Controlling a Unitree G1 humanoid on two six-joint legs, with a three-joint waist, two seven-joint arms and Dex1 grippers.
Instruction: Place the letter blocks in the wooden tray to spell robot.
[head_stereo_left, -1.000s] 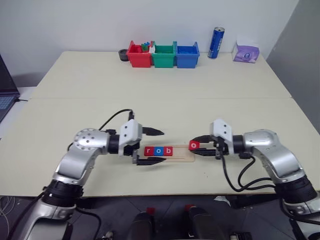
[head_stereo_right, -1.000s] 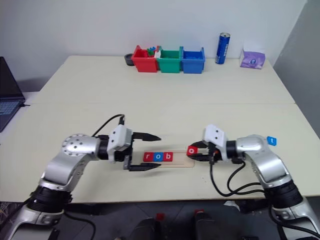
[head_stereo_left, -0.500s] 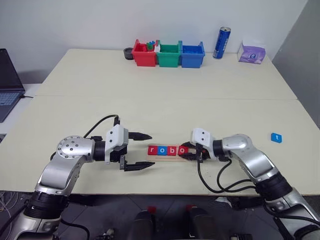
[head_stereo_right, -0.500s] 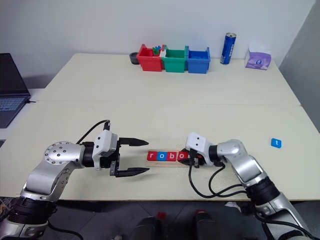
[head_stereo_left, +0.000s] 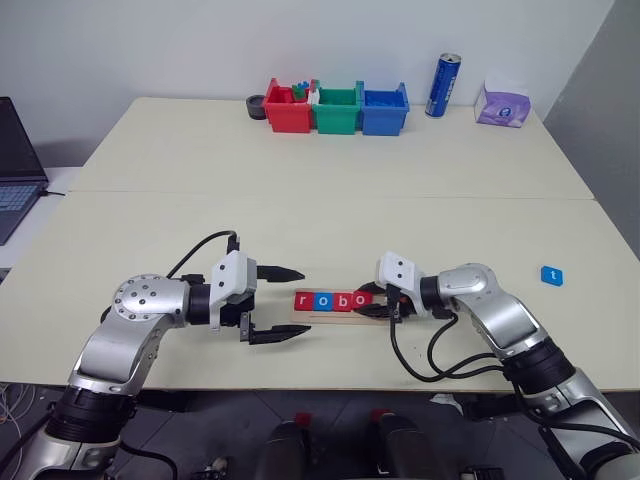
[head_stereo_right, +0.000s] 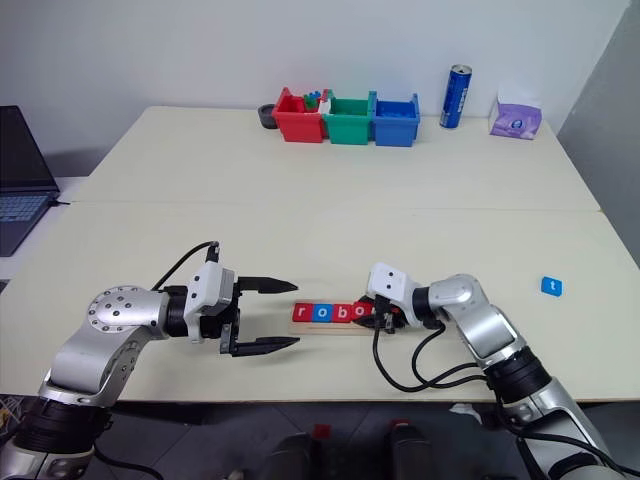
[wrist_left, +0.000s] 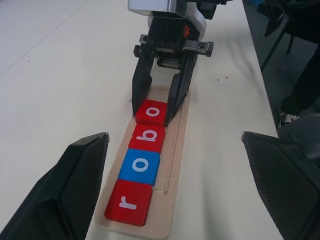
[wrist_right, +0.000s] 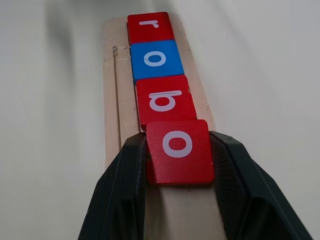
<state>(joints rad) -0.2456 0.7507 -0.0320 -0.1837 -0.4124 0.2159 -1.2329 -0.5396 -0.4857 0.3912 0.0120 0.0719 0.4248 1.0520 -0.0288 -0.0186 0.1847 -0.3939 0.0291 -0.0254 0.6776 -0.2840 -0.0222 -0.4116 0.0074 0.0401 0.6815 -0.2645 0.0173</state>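
**Fourth tile in the tray, still gripped**

The tray (wrist_left: 172, 150) lies on the worktop (head_stereo_left: 320, 150) between the two arms. In its groove sit a red r (wrist_left: 128, 202), a blue o (wrist_left: 141, 166) and a red b (wrist_left: 148, 136), edge to edge. The right end effector (wrist_right: 177, 155) is clamped on a red o (wrist_right: 178, 150), its fingers (wrist_right: 125, 190) on either side of the tile, which touches the b. The left end effector (head_stereo_left: 278, 303) hovers just beside the tray's r end, fingers apart, holding nothing. A blue t (head_stereo_left: 552, 275) lies on the worktop well apart from the tray, off to the right.
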